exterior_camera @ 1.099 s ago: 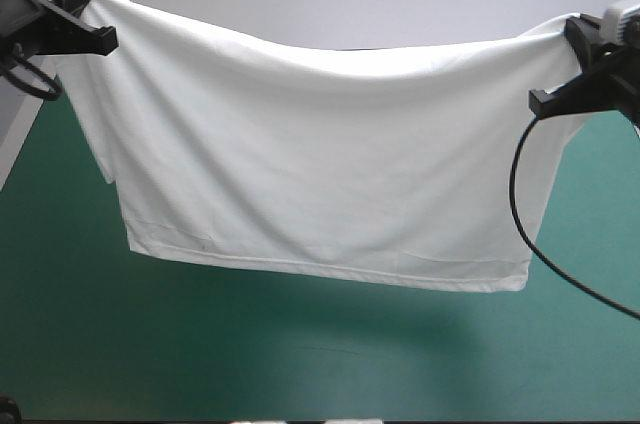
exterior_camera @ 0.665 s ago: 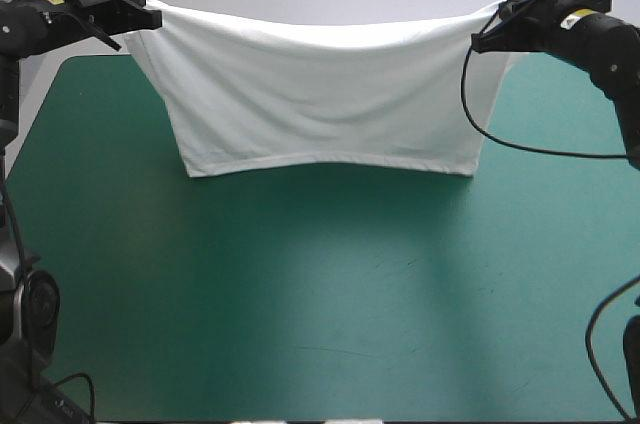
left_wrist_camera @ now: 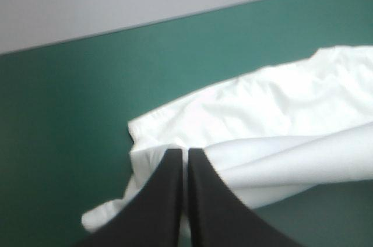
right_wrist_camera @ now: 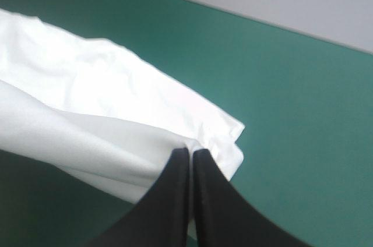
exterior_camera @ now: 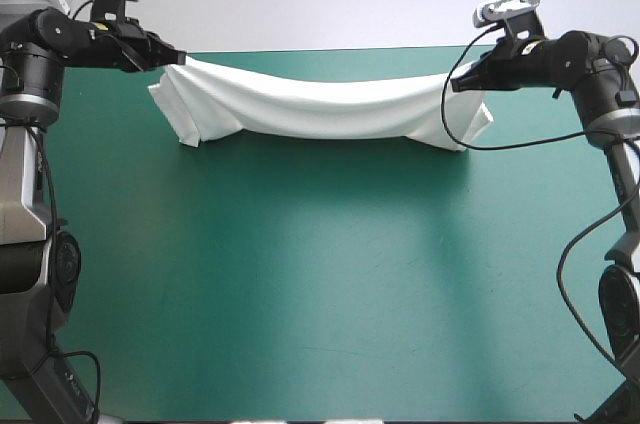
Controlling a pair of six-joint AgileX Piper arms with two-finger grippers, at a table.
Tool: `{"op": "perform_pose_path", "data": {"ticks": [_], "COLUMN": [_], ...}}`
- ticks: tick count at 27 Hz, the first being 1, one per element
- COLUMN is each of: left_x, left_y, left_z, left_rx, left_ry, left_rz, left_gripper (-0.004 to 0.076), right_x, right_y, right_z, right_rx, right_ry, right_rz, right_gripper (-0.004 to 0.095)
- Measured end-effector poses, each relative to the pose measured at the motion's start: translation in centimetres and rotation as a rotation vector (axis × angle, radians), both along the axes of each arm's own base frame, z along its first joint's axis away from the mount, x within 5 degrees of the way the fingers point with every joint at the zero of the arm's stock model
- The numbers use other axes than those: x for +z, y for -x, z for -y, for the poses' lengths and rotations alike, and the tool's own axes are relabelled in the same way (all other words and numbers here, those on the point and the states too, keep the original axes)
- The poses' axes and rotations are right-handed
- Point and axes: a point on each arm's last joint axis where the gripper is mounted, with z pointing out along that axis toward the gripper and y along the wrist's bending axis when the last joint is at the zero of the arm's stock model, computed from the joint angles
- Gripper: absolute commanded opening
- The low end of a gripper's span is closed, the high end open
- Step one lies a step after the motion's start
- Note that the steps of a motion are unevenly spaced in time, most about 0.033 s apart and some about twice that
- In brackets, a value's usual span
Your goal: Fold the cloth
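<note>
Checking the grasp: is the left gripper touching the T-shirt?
Touching. The left wrist view shows the left gripper shut on the T-shirt, cloth bunched at its tip.

Overhead plus close wrists; common T-shirt [exterior_camera: 320, 114]

Tally from the high view.

- T-shirt [exterior_camera: 320, 109]: one, white, strung across the far part of the table at 12 o'clock.
- Grippers: two. The left gripper [exterior_camera: 180, 57] is at 10 o'clock and the right gripper [exterior_camera: 455, 87] at 2 o'clock, each pinching one end of the shirt.
- Black fingers [left_wrist_camera: 166, 200]: four, two per gripper.
- Teal-green cover [exterior_camera: 320, 284]: one.
</note>
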Motion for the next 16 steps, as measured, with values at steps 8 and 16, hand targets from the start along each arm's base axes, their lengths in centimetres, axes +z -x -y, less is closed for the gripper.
{"op": "perform_pose_path", "data": {"ticks": [8,16], "left_x": [-3.3,-4.9], "left_y": [5.6,12.9], "left_z": [0.7,0.5], "left_rx": [-0.029,-0.008], "left_ry": [0.033,-0.070], "left_rz": [-0.112,-0.170], "left_gripper": [0.0019,0.0019], "right_x": [-3.9,-6.0], "right_y": [6.2,13.2], "right_z": [0.3,0.6], "right_rx": [-0.002,-0.002], "right_ry": [0.006,0.005], "right_rz": [-0.144,-0.204], "right_gripper": [-0.0017,-0.0017]}}
